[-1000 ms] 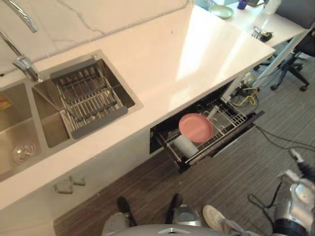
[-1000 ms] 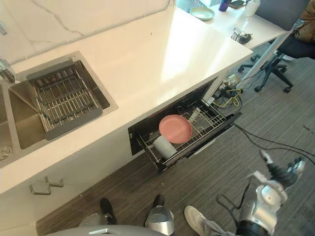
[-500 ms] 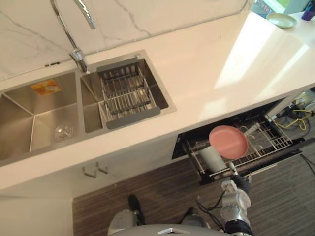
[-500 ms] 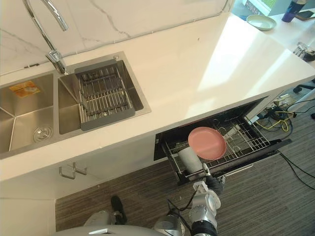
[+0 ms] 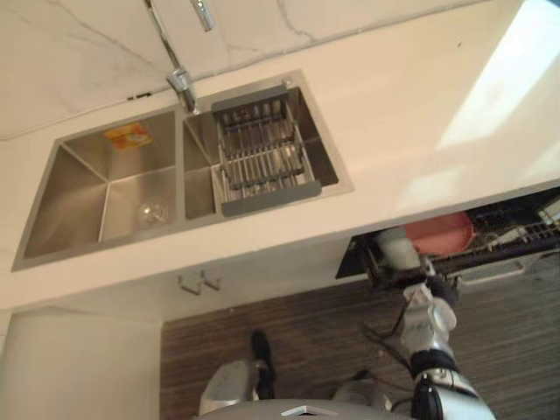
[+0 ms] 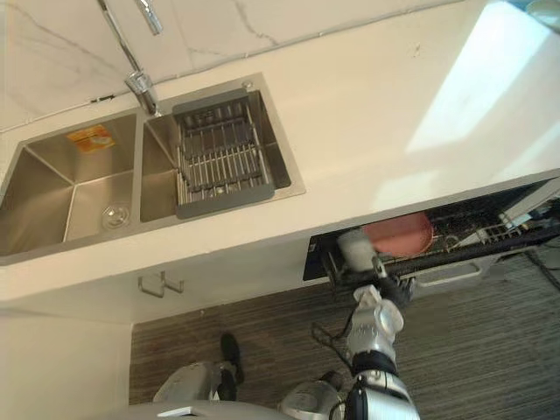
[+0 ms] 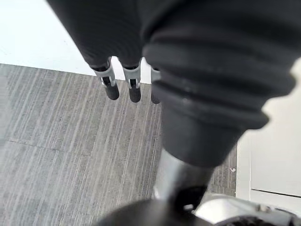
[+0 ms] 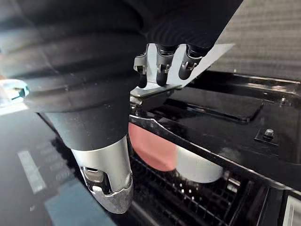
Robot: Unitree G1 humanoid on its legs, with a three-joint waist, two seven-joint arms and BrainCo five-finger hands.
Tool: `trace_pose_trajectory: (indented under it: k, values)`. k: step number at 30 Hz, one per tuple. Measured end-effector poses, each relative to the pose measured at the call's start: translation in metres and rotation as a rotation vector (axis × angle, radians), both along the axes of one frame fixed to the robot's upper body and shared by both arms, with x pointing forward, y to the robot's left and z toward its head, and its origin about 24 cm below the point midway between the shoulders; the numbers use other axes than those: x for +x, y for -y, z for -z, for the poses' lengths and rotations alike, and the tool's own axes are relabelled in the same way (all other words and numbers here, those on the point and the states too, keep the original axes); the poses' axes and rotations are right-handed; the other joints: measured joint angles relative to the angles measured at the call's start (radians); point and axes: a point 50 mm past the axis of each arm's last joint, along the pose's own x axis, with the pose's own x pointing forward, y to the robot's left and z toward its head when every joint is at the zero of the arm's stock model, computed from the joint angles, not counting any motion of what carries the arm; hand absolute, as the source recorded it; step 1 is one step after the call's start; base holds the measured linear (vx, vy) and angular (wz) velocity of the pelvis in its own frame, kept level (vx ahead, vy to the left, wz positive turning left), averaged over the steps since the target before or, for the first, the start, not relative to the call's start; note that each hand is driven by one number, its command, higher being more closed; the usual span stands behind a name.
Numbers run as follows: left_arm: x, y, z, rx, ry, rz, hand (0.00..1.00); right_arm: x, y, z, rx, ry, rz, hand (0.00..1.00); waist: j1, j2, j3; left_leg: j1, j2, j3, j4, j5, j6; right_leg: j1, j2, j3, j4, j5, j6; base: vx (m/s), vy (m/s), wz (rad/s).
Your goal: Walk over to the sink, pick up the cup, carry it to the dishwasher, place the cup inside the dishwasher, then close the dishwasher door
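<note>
Under the counter at right, the dishwasher (image 6: pixel 472 252) is found partly open. The cup (image 5: pixel 398 249) is set at the left end of its rack, just beside a pink plate (image 5: pixel 440 232). The right hand (image 5: pixel 433 302) is held at its near edge; whether that hand is open or closed cannot be told. The left hand (image 7: pixel 127 66) hangs above the floor, fingers (image 7: pixel 112 89) straight, nothing held. The sink (image 5: pixel 79 166) is noted far left.
</note>
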Motion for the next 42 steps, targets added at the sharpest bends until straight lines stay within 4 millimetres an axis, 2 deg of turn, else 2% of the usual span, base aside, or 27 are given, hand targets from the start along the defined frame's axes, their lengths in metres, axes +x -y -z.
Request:
trace_pose_trajectory:
  k: [4,6,8,10,14,15,17,18,19,22,23,25,26,27,30,31,33,34,35,36,37,38,39,40,41,42]
  values:
    - [0.003,0.002,0.000,0.003,0.025,-0.010,0.00,0.032,0.004,-0.035,-0.020,0.117,-0.093,0.00,0.014,0.019,0.014,-0.036,-0.006,-0.037,-0.018,0.010,0.014,-0.049,-0.031,-0.021,0.088,-0.033,-0.011,-0.06,0.032,0.19]
    - [0.009,0.002,0.000,0.009,0.046,-0.021,0.00,0.040,0.003,-0.044,-0.025,0.136,-0.137,0.00,0.036,0.019,0.015,-0.051,-0.007,-0.051,-0.032,0.025,0.034,-0.077,-0.046,-0.027,0.137,-0.057,-0.017,-0.04,0.002,0.24]
    - [0.013,0.001,0.000,0.012,0.063,-0.075,0.00,0.043,-0.001,-0.045,-0.014,0.149,-0.154,0.00,0.035,0.013,0.018,-0.056,-0.005,-0.060,-0.054,0.038,0.051,-0.099,-0.057,-0.033,0.189,-0.080,-0.021,-0.03,-0.036,0.14]
    - [0.023,-0.006,-0.002,0.017,0.108,-0.126,0.00,0.045,-0.006,-0.043,-0.003,0.141,-0.184,0.00,0.035,-0.011,0.033,-0.057,0.000,-0.068,-0.053,0.046,0.061,-0.105,-0.065,-0.038,0.238,-0.114,-0.033,-0.03,-0.078,0.10]
    - [0.040,-0.011,-0.007,0.029,0.191,-0.224,0.00,0.041,-0.016,-0.034,-0.008,0.105,-0.228,0.00,0.037,-0.016,0.035,-0.058,0.014,-0.086,-0.050,0.053,0.052,-0.103,-0.059,-0.050,0.268,-0.145,-0.044,-0.03,-0.105,0.10]
    - [0.047,-0.013,-0.009,0.040,0.221,-0.258,0.00,0.034,-0.019,-0.028,-0.043,0.077,-0.273,0.00,0.042,-0.017,0.034,-0.057,0.020,-0.090,-0.049,0.055,0.049,-0.099,-0.054,-0.052,0.273,-0.155,-0.043,-0.01,-0.073,0.07]
    - [0.054,-0.016,-0.012,0.056,0.264,-0.303,0.00,0.027,-0.045,-0.013,-0.110,0.028,-0.468,0.00,0.045,-0.029,0.029,-0.054,0.031,-0.095,-0.047,0.062,0.045,-0.093,-0.041,-0.060,0.271,-0.160,-0.050,0.00,-0.115,0.10]
    - [0.059,-0.016,-0.013,0.052,0.293,-0.312,0.00,0.019,-0.066,0.002,-0.109,-0.004,-0.573,0.00,0.047,-0.031,0.025,-0.050,0.036,-0.116,-0.046,0.070,0.040,-0.068,-0.029,-0.083,0.259,-0.161,-0.049,0.03,-0.108,0.27]
    - [0.060,-0.016,-0.013,0.049,0.305,-0.317,0.00,0.013,-0.075,0.011,-0.093,-0.024,-0.604,0.00,0.048,-0.035,0.020,-0.050,0.038,-0.123,-0.046,0.071,0.038,-0.059,-0.024,-0.088,0.255,-0.163,-0.046,0.04,-0.093,0.48]
    - [0.061,-0.016,-0.014,0.012,0.341,-0.350,0.00,-0.031,-0.109,0.067,0.015,-0.229,-0.651,0.00,0.067,-0.056,0.000,-0.048,0.032,-0.146,-0.047,0.068,0.027,-0.022,-0.022,-0.130,0.241,-0.172,-0.033,0.06,-0.047,0.37]
    - [0.061,-0.016,-0.014,0.006,0.343,-0.348,0.00,-0.043,-0.112,0.079,0.002,-0.309,-0.668,0.00,0.067,-0.059,0.001,-0.048,0.030,-0.146,-0.049,0.064,0.021,-0.014,-0.022,-0.134,0.233,-0.167,-0.029,0.08,-0.013,0.18]
    - [0.060,-0.018,-0.014,0.000,0.348,-0.328,0.00,-0.074,-0.104,0.104,-0.009,-0.506,-0.653,0.00,0.064,-0.076,-0.005,-0.046,0.024,-0.142,-0.052,0.060,0.017,-0.006,-0.022,-0.135,0.210,-0.148,-0.021,0.08,0.016,0.01]
    - [0.059,-0.022,-0.015,0.004,0.351,-0.299,0.00,-0.095,-0.096,0.116,0.014,-0.600,-0.608,0.00,0.061,-0.092,-0.005,-0.032,0.019,-0.139,-0.056,0.052,0.009,0.008,-0.019,-0.134,0.190,-0.135,-0.014,0.07,0.023,-0.06]
    - [0.058,-0.024,-0.015,0.007,0.347,-0.286,0.00,-0.106,-0.093,0.122,0.028,-0.644,-0.586,0.00,0.060,-0.108,-0.011,-0.028,0.016,-0.136,-0.061,0.047,0.007,0.010,-0.019,-0.132,0.183,-0.132,-0.011,0.08,0.019,-0.08]
    - [0.055,-0.036,-0.015,0.013,0.310,-0.241,0.00,-0.150,-0.083,0.137,0.029,-0.796,-0.568,0.00,0.054,-0.166,-0.054,-0.018,0.001,-0.126,-0.073,0.022,0.039,0.027,-0.021,-0.131,0.160,-0.124,0.004,0.08,0.011,-0.02]
    - [0.054,-0.043,-0.015,0.015,0.288,-0.231,0.00,-0.163,-0.083,0.141,0.044,-0.849,-0.574,0.00,0.045,-0.195,-0.068,-0.016,-0.006,-0.114,-0.078,0.002,0.063,0.035,-0.029,-0.137,0.162,-0.127,0.013,0.06,0.007,0.11]
    - [0.054,-0.049,-0.016,0.003,0.268,-0.215,0.00,-0.180,-0.087,0.147,0.089,-0.920,-0.588,0.00,0.040,-0.233,-0.091,-0.017,-0.028,-0.107,-0.080,-0.027,0.068,0.047,-0.052,-0.161,0.165,-0.129,0.042,0.16,0.020,0.36]
    - [0.053,-0.049,-0.016,-0.019,0.264,-0.209,0.00,-0.188,-0.088,0.150,0.127,-0.954,-0.579,0.00,0.033,-0.241,-0.095,-0.013,-0.042,-0.109,-0.080,-0.036,0.074,0.043,-0.079,-0.125,0.233,-0.112,0.027,0.19,0.066,0.52]
    - [0.052,-0.048,-0.015,-0.030,0.257,-0.209,0.00,-0.190,-0.088,0.150,0.149,-0.966,-0.571,0.00,0.030,-0.236,-0.095,-0.009,-0.045,-0.113,-0.080,-0.037,0.075,0.021,-0.091,-0.049,0.277,-0.090,-0.002,0.21,0.123,0.62]
    - [0.052,-0.047,-0.015,-0.054,0.260,-0.203,0.00,-0.192,-0.084,0.150,0.179,-0.966,-0.536,0.00,0.024,-0.223,-0.091,0.014,-0.046,-0.124,-0.073,-0.053,0.094,-0.026,-0.093,0.116,0.370,-0.028,-0.036,0.20,0.148,0.71]
    - [0.054,-0.042,-0.014,-0.090,0.248,-0.182,0.00,-0.188,-0.079,0.149,0.188,-0.959,-0.516,0.00,0.011,-0.189,-0.067,0.035,-0.033,-0.164,-0.074,-0.050,0.107,-0.076,-0.096,0.229,0.468,0.002,-0.037,0.19,0.101,0.72]
    - [0.055,-0.042,-0.014,-0.099,0.244,-0.169,0.00,-0.187,-0.078,0.149,0.195,-0.958,-0.514,0.00,0.003,-0.189,-0.068,0.041,-0.028,-0.186,-0.074,-0.056,0.116,-0.090,-0.081,0.265,0.468,-0.050,-0.028,0.12,0.044,0.72]
    - [0.057,-0.041,-0.013,-0.117,0.240,-0.162,0.00,-0.182,-0.081,0.148,0.198,-0.945,-0.524,0.00,-0.004,-0.188,-0.068,0.049,-0.018,-0.213,-0.079,-0.058,0.118,-0.112,-0.036,0.319,0.432,-0.128,-0.021,0.08,0.006,0.67]
    - [0.057,-0.043,-0.013,-0.133,0.232,-0.157,0.00,-0.183,-0.085,0.149,0.217,-0.945,-0.529,0.00,-0.011,-0.194,-0.069,0.056,-0.016,-0.229,-0.079,-0.060,0.115,-0.122,0.017,0.372,0.362,-0.147,-0.012,0.07,0.005,0.65]
    - [0.056,-0.044,-0.013,-0.142,0.228,-0.152,0.00,-0.184,-0.086,0.150,0.232,-0.946,-0.520,0.00,-0.017,-0.197,-0.068,0.062,-0.017,-0.237,-0.080,-0.060,0.114,-0.123,0.042,0.399,0.321,-0.147,-0.010,0.06,-0.047,0.66]
    - [0.056,-0.045,-0.013,-0.158,0.217,-0.144,0.00,-0.190,-0.086,0.151,0.252,-0.956,-0.504,0.00,-0.024,-0.205,-0.071,0.070,-0.029,-0.249,-0.080,-0.063,0.108,-0.120,0.078,0.432,0.241,-0.111,-0.018,0.05,-0.075,0.48]
